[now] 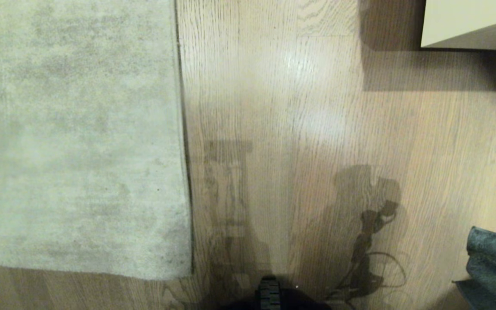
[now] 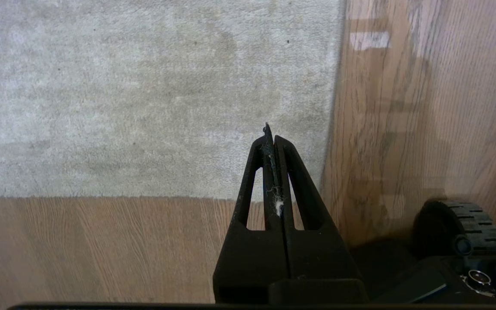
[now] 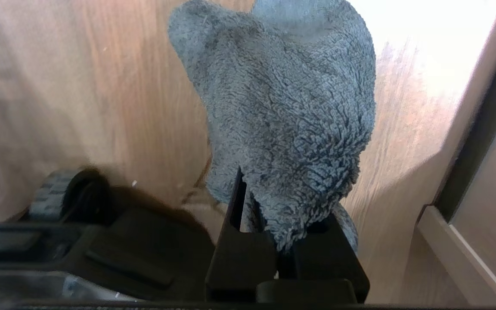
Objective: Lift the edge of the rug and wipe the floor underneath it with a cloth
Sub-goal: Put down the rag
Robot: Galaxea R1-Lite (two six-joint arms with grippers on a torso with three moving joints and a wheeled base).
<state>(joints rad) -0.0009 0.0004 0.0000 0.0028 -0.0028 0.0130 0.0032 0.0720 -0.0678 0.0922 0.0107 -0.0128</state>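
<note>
The pale grey-beige rug [image 1: 71, 129] fills the left of the head view. Its straight rug edge [image 1: 184, 150] runs down to a square corner [image 1: 187, 275] and lies flat on the light wood floor [image 1: 317, 129]. In the left wrist view my left gripper [image 2: 271, 137] hangs shut and empty above the rug edge [image 2: 333, 120], near the corner, with a bit of lint between its fingers. My right gripper [image 3: 274, 206] is shut on the teal-grey terry cloth [image 3: 291, 107], which bunches up over its fingers. The cloth [image 1: 493, 267] also shows at the head view's lower right.
A pale cabinet [image 1: 467, 21] stands at the far right and casts a shadow on the floor. My base's black wheel [image 1: 269, 292] sits at the near edge, just right of the rug corner. A skirting and door frame [image 3: 459, 249] lie close beside the right gripper.
</note>
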